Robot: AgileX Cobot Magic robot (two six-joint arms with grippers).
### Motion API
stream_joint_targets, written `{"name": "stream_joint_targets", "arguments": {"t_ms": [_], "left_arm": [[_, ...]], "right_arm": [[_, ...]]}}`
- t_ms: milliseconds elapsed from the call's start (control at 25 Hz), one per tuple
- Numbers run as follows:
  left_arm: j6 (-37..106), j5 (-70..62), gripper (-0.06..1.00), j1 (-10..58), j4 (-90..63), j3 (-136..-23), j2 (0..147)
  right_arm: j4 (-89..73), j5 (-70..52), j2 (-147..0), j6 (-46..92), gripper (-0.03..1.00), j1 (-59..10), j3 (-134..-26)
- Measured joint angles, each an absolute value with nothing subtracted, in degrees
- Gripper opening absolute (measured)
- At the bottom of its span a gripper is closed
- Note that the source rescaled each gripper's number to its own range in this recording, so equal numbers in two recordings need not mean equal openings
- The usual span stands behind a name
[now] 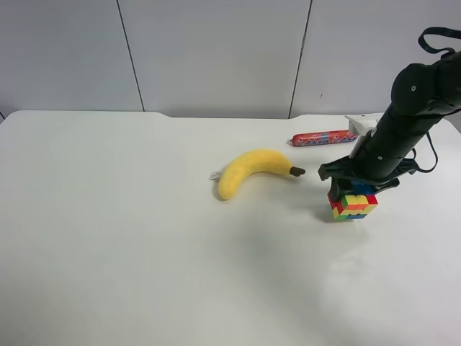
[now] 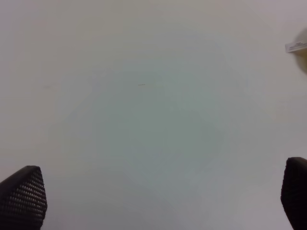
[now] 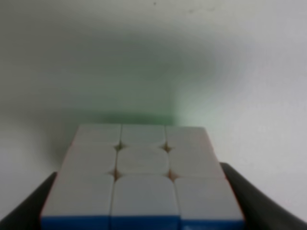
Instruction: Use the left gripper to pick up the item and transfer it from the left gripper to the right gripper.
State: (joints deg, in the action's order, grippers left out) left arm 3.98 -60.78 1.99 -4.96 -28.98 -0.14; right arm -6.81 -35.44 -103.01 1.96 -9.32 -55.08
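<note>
A Rubik's cube (image 1: 353,204) with red, yellow, green and blue faces sits at the table's surface at the exterior high view's right. The black arm there reaches down onto it, and its gripper (image 1: 353,189) is closed on the cube's top. In the right wrist view the cube (image 3: 144,163) shows its white face and fills the gap between the two black fingers (image 3: 252,196), so this is my right gripper (image 3: 144,201). My left gripper (image 2: 158,201) is open and empty above bare white table. The left arm does not show in the exterior high view.
A yellow plush banana (image 1: 256,169) with a white tag lies mid-table, left of the cube. Its tag (image 2: 296,46) shows at the edge of the left wrist view. A red sausage stick (image 1: 323,137) lies behind the cube.
</note>
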Motion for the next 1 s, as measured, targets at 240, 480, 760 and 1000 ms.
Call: {"name": "stream_joint_targets", "arguments": {"t_ms": [240,480,760,1000], "left_arm": [[3.98,-60.78,0.98,1.99,-4.96,-28.98,-0.14],[3.98,-60.78,0.98,1.99,-4.96,-28.98,-0.14],[3.98,-60.78,0.98,1.99,-4.96,-28.98,-0.14],[3.98,-60.66,0.98,1.99,-4.96,-28.98,-0.14]], "right_arm": [[-6.81,-35.34,-103.44,1.69,0.50,-9.32,-55.08],[-6.81,-35.39,-103.51,1.69,0.97,-9.32,-55.08],[-6.62,-41.95,-101.16,1.69,0.99,-9.32,-56.06],[-6.38,-57.29,-93.81,1.69,1.00,-9.32,-60.87]]}}
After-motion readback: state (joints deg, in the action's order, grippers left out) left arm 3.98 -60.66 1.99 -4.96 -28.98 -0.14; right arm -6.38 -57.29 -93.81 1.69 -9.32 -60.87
